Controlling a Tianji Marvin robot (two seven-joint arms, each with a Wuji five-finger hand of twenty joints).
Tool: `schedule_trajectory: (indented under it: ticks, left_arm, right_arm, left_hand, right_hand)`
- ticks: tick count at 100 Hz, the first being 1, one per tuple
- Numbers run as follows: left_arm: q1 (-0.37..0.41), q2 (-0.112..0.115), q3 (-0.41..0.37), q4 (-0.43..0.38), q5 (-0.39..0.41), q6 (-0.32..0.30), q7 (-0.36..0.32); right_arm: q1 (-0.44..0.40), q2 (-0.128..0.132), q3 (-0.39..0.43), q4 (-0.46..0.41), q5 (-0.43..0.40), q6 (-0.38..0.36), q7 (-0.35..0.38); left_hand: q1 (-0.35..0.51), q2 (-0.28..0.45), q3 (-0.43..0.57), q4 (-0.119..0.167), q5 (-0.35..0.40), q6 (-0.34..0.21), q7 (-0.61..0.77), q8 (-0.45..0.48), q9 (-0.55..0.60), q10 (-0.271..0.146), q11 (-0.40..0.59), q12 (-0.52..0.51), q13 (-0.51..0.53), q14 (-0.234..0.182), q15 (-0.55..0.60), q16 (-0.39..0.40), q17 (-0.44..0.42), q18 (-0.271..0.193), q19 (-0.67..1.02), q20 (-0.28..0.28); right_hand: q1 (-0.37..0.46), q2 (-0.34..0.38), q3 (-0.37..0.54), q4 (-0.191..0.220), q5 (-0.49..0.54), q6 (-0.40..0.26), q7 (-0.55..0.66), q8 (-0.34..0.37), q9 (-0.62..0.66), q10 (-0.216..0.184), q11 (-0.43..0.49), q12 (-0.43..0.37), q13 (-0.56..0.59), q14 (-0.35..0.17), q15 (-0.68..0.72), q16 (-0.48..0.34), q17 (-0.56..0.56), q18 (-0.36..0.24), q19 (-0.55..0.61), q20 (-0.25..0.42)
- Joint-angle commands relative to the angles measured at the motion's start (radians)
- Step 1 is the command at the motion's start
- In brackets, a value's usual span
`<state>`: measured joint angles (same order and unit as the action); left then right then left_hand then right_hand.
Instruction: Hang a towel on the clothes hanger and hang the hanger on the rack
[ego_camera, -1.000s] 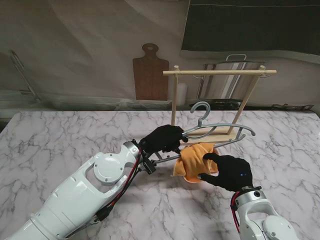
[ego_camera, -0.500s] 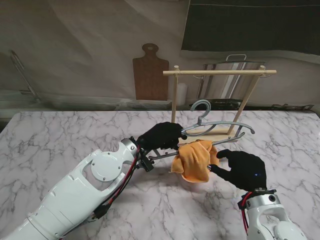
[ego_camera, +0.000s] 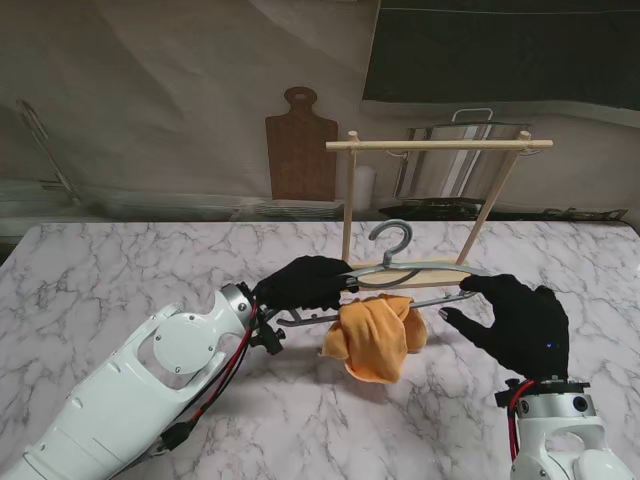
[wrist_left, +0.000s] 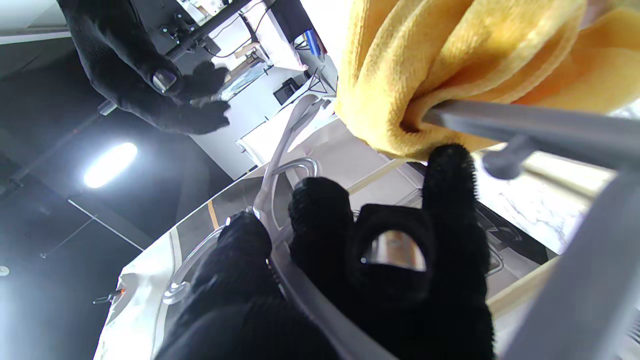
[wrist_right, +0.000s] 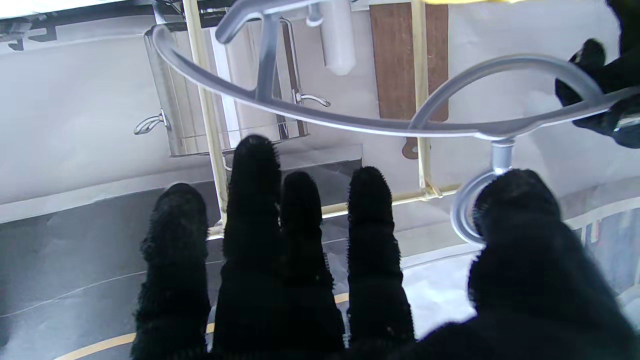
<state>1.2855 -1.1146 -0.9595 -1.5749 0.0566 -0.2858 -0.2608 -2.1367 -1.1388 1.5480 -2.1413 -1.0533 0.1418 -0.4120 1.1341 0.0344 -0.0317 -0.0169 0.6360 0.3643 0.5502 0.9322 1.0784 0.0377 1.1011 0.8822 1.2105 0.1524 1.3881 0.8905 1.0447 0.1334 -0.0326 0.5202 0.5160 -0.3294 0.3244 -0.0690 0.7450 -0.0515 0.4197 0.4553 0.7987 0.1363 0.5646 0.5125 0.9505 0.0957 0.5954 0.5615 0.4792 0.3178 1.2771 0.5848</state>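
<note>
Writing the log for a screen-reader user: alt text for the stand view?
The left hand holds a grey hanger with an orange towel draped over its bar, just before the wooden rack; the right hand is open beside it.

The bench (ego_camera: 120, 270) is glossy white marble with grey veins. The towel (ego_camera: 375, 335) is soft orange cloth with a fuzzy, matt nap. The hanger (ego_camera: 420, 270) looks like smooth grey plastic with a slight sheen. The rack (ego_camera: 440, 146), at the bench's far edge, is pale bare wood, matt. Both the left hand (ego_camera: 305, 283) and the right hand (ego_camera: 520, 322) wear black knitted fabric, fuzzy and dull. The arm shells (ego_camera: 150, 380) are glossy white plastic. Behind the bench, a cutting board (ego_camera: 300, 150) of dark brown wood leans against the wall.
</note>
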Motion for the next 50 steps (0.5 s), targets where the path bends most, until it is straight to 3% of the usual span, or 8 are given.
schedule_trajectory:
  ticks: [1, 18, 26, 34, 50]
  left_arm:
    - [0.016, 0.015, -0.009, -0.019, 0.007, -0.018, -0.025]
    - [0.037, 0.025, -0.022, -0.039, 0.018, -0.048, -0.039]
    - [0.037, 0.026, -0.018, -0.042, 0.019, -0.056, -0.039]
    - [0.035, 0.024, -0.011, -0.043, 0.017, -0.061, -0.034]
    - [0.023, 0.020, 0.007, -0.044, 0.014, -0.070, -0.025]
  right_arm:
    - [0.010, -0.001, 0.006, 0.012, -0.005, -0.022, -0.009]
    - [0.047, 0.007, 0.012, 0.025, 0.001, -0.087, 0.030]
    - [0.071, 0.011, 0.007, 0.031, 0.006, -0.106, 0.061]
    - [0.093, 0.017, 0.002, 0.034, 0.006, -0.120, 0.105]
    - [0.150, 0.029, -0.021, 0.052, 0.032, -0.121, 0.218]
  left_hand:
    - [0.065, 0.022, 0.020, 0.046, 0.025, -0.091, 0.023, 0.014, 0.017, -0.076, 0.026, 0.005, 0.027, 0.064, 0.033, -0.006, 0.045, -0.089, 2.097, 0.013]
    - [0.064, 0.021, 0.021, 0.046, 0.028, -0.091, 0.024, 0.014, 0.019, -0.077, 0.025, 0.005, 0.029, 0.063, 0.032, -0.007, 0.045, -0.093, 2.094, 0.012]
    - [0.064, 0.021, 0.021, 0.047, 0.028, -0.092, 0.024, 0.015, 0.020, -0.078, 0.025, 0.005, 0.029, 0.062, 0.032, -0.007, 0.045, -0.093, 2.094, 0.012]
    - [0.063, 0.021, 0.021, 0.047, 0.028, -0.092, 0.025, 0.015, 0.020, -0.078, 0.025, 0.005, 0.031, 0.059, 0.032, -0.007, 0.045, -0.094, 2.094, 0.011]
    - [0.062, 0.021, 0.021, 0.047, 0.028, -0.092, 0.026, 0.015, 0.020, -0.078, 0.025, 0.006, 0.031, 0.059, 0.031, -0.007, 0.045, -0.095, 2.094, 0.011]
  right_hand:
    - [0.007, 0.003, 0.006, 0.015, -0.073, 0.018, -0.049, 0.016, -0.098, -0.006, -0.070, -0.042, -0.110, 0.028, -0.143, -0.056, -0.086, 0.033, -0.094, -0.013]
    - [-0.059, -0.080, 0.084, 0.002, -0.270, 0.043, -0.174, -0.023, -0.270, -0.045, -0.208, -0.194, -0.318, 0.019, -0.414, -0.210, -0.244, 0.027, -0.328, -0.067]
    - [-0.097, -0.118, 0.116, -0.006, -0.308, 0.076, -0.204, -0.042, -0.365, -0.029, -0.254, -0.249, -0.385, 0.017, -0.469, -0.253, -0.281, 0.019, -0.388, -0.086]
    - [-0.138, -0.147, 0.159, -0.017, -0.347, 0.102, -0.225, -0.052, -0.406, -0.005, -0.243, -0.273, -0.411, 0.021, -0.481, -0.275, -0.303, 0.022, -0.426, -0.097]
    - [-0.199, -0.163, 0.186, -0.028, -0.429, 0.150, -0.265, -0.056, -0.430, -0.001, -0.222, -0.265, -0.428, 0.019, -0.489, -0.286, -0.317, 0.011, -0.475, -0.116]
